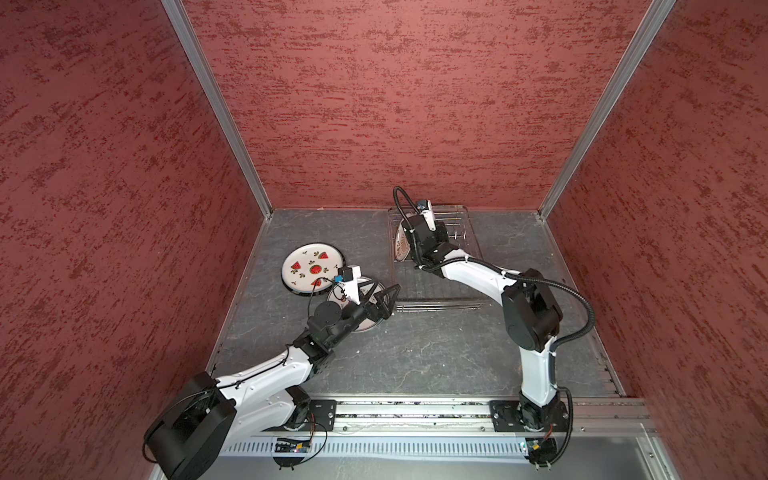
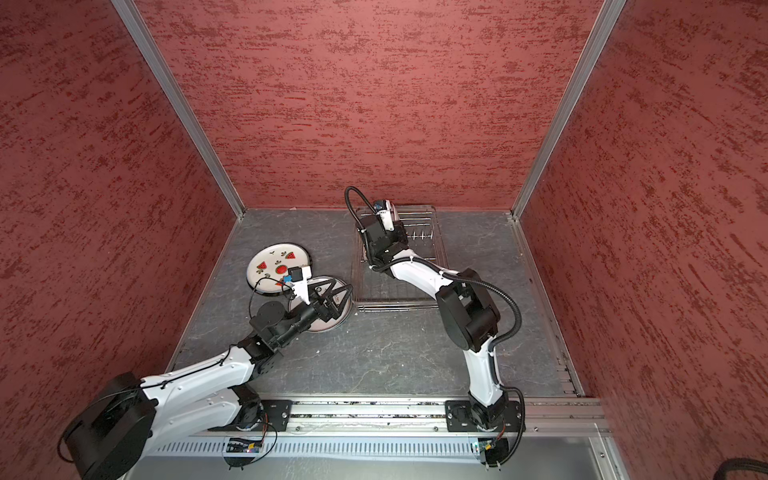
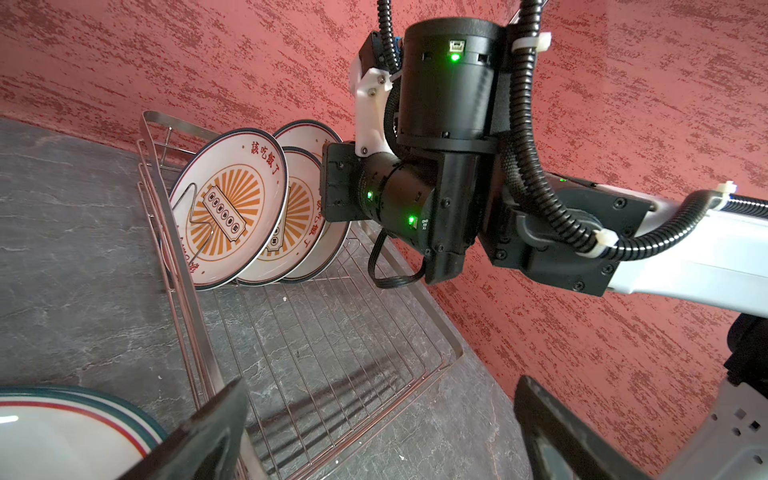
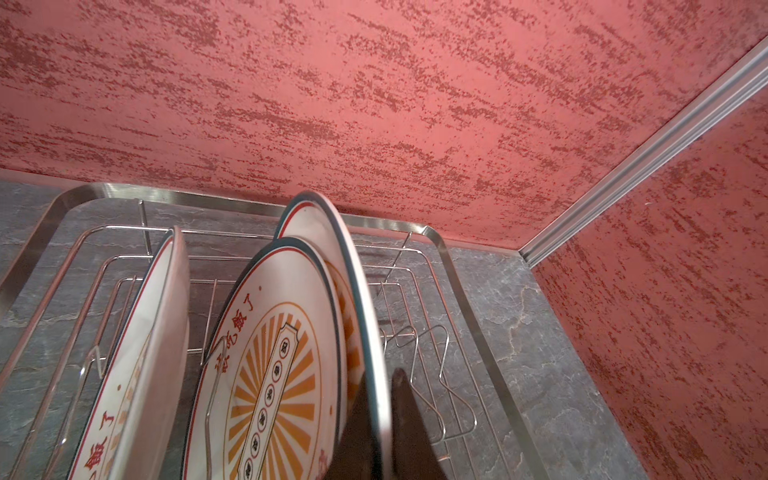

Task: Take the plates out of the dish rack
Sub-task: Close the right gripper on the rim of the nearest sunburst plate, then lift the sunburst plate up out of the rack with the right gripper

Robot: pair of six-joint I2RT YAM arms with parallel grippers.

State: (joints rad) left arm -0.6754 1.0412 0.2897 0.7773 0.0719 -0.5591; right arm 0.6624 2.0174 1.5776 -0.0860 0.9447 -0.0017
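Nearest the robot's base, the left gripper (image 1: pixel 386 291) is seen with its jaws spread wide and nothing between them, poised above a striped-rim plate (image 3: pixel 62 436) that lies flat on the grey stone-patterned table (image 1: pixel 415 353), just off the near left corner of the dish rack (image 1: pixel 436 306). Just behind that plate and to the left, a watermelon plate (image 1: pixel 309 266) is laid flat on the table, its edge overlapping or touching the striped-rim plate; which cannot be told. The near half of the rack's wire floor is shown bare in the left wrist view. In the far half, three plates are stood on edge among the prongs: an outer sunburst plate (image 3: pixel 228 208) by the rack's left side, a middle sunburst plate (image 4: pixel 282 353) apart from it, and a third plate (image 4: pixel 353 266) close against the middle one. The right gripper (image 4: pixel 382 415) is reached over the rack from the right, and its jaws are pinched narrowly on the rim of the third plate. Whether that plate is lifted from the rack floor cannot be told.
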